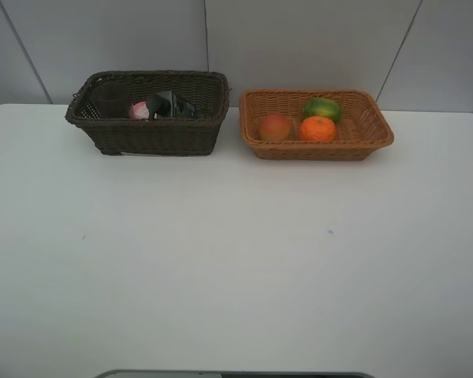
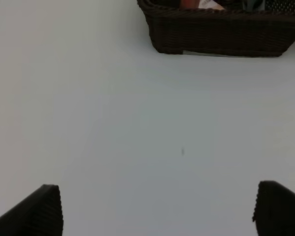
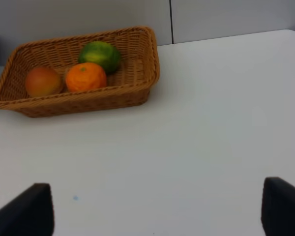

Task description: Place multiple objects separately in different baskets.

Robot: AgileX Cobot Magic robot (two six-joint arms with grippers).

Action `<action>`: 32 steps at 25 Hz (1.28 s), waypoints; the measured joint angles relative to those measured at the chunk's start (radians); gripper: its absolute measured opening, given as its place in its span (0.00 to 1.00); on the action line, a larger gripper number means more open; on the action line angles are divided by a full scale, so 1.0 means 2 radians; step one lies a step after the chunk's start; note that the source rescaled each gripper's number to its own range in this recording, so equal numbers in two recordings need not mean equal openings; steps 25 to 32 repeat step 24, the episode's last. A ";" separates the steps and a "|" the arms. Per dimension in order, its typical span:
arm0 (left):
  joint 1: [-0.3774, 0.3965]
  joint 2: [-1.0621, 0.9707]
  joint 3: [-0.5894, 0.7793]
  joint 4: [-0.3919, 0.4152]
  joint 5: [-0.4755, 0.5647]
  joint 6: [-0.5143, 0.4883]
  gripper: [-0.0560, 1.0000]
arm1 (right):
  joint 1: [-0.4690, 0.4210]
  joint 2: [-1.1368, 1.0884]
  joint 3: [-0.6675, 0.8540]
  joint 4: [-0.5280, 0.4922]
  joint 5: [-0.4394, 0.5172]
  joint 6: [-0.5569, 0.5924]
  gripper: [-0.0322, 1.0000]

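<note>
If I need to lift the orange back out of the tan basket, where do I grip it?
Probably from above, closing across the orange's widest part. It sits low inside the tan basket, so the walls block a side approach. Set the fingers left and right of it: the green fruit crowds it behind and the red-orange fruit lies alongside.

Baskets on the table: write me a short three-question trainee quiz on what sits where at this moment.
1. True or false: the orange lies in the dark brown basket.
2. How many fruits are in the light tan basket?
3. Multiple choice: the left gripper is A) shut on a fruit, B) open above bare table, C) inside a basket.

Key: 1 false, it lies in the light tan basket beside the green fruit and red-orange fruit; 2 three; 3 B.
</note>
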 joint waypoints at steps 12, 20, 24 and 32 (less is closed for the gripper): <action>0.006 0.000 0.000 -0.002 0.000 0.018 1.00 | 0.000 0.000 0.000 0.000 0.000 0.000 0.83; 0.006 0.000 0.000 -0.002 0.000 0.019 1.00 | 0.000 0.000 0.000 0.000 0.000 0.000 0.83; 0.006 0.000 0.000 -0.002 0.000 0.019 1.00 | 0.000 0.000 0.000 0.000 0.000 0.000 0.83; 0.006 0.000 0.000 -0.002 0.000 0.019 1.00 | 0.000 0.000 0.000 0.000 0.000 0.000 0.83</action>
